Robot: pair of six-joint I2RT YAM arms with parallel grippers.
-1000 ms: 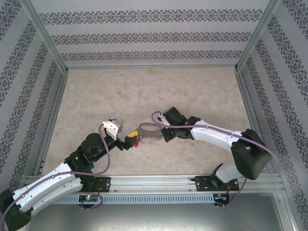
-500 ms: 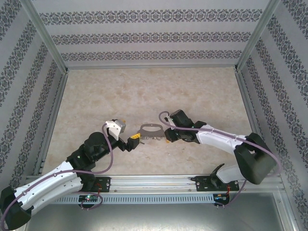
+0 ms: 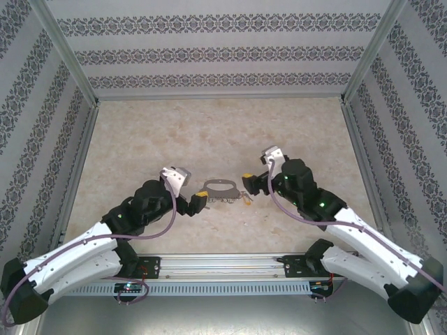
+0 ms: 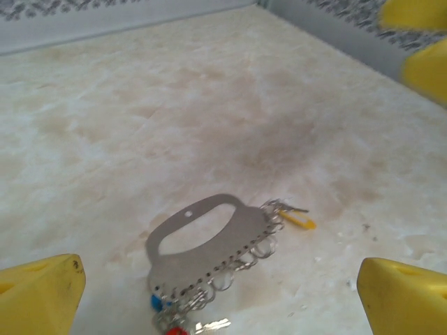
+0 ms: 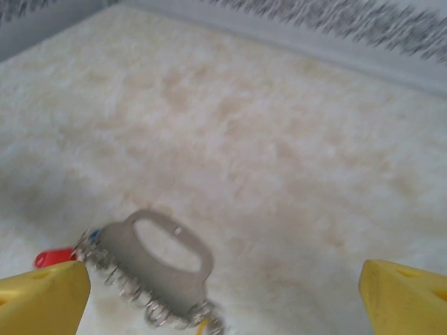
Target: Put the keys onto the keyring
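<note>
Grey keyring (image 4: 244,227) with yellow key (image 4: 300,220), red key (image 5: 52,258) and blue key (image 4: 155,301). Beige, marbled worktop (image 4: 174,105); white walls (image 3: 223,52) with dark ornamental bands.

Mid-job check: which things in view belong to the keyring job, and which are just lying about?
Job: keyring, yellow key, red key, blue key.
Just there: table, purple cables, patterned walls.

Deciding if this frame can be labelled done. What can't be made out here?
- Left wrist: red key cut by the bottom edge; whether it hangs on the keyring is unclear.
- Right wrist: motion blur; yellow key cut by the bottom edge, red key partly behind a fingertip.
- Top external: keys too small to count.
</note>
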